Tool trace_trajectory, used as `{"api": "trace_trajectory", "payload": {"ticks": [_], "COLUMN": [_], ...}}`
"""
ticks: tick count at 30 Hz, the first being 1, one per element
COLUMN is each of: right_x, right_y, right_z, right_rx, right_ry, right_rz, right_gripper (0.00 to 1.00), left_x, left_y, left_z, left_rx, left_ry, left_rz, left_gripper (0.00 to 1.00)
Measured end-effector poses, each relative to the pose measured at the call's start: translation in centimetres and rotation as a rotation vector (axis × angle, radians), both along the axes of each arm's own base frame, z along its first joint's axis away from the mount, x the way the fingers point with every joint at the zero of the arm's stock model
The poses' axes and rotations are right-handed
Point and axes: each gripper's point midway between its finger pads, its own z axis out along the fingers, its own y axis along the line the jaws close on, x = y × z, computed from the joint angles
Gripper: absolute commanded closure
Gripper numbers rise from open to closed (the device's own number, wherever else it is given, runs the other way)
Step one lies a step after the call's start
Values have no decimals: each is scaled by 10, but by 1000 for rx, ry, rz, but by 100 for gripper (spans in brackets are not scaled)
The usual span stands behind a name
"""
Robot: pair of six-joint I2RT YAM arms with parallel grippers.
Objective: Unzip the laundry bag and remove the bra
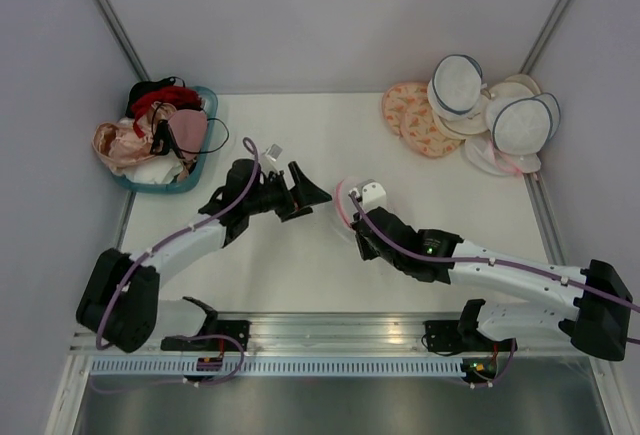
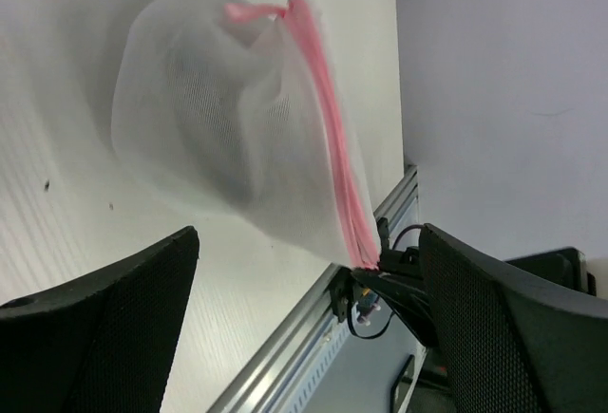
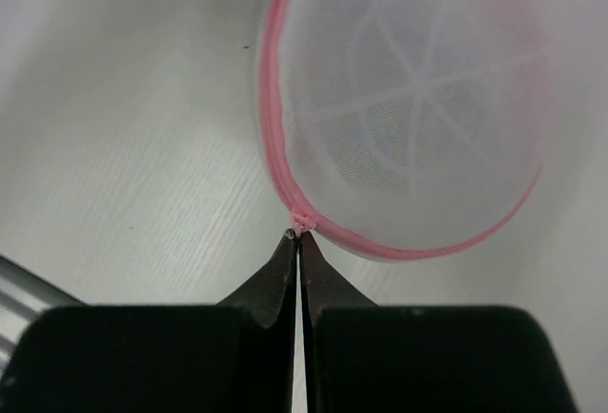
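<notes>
Clenched to a thin line, the right jaws grip the laundry bag (image 3: 418, 100) by its pink zip rim (image 3: 271, 138). Their black fingertips (image 3: 283, 266) meet at a small pink nub on that rim, at the edge of the bag nearest the right wrist camera. The left jaws stand released and wide apart with nothing between them. Their two dark, textured fingers (image 2: 104, 337) frame the bag from a little way off and do not touch it.

The laundry bag sits at mid-table between the two arms. From above, most of it is hidden under the right wrist, and only an arc of pink rim shows. In the left wrist view it is tipped up on edge, with the white mesh dome bulging to one side and the rim seen nearly edge-on. Pale ribs fan out from the centre of the dome. A greyish shade shows through the mesh, but it is too blurred to say whether that is the bra. How far the zip is open cannot be made out either.

Farther out on the table (image 1: 300, 275), a teal basket (image 1: 160, 188) at the back left holds a heap of pink, red and black bras (image 1: 150, 135). At the back right lie orange-patterned discs (image 1: 408, 115) beside white round bags with navy rims (image 1: 457, 85).
</notes>
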Motion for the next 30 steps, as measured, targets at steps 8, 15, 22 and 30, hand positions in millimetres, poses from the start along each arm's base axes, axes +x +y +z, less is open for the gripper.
{"api": "trace_trajectory", "payload": {"ticks": [8, 15, 22, 30], "right_x": [-24, -33, -33, -32], "right_y": [48, 66, 66, 65], "right_z": [-5, -9, -3, 3], "right_rx": [162, 198, 212, 226], "right_ry": [89, 128, 120, 105], "right_rz": [207, 285, 289, 285], "right_gripper": [100, 100, 100, 100], "left_x": [-61, -82, -84, -78], "left_y": [12, -21, -24, -24], "left_z": [24, 10, 4, -8], "left_rx": [-107, -95, -50, -24], "left_ry": [-4, 77, 88, 90], "left_rz": [27, -71, -45, -23], "left_gripper": [1, 9, 55, 98]}}
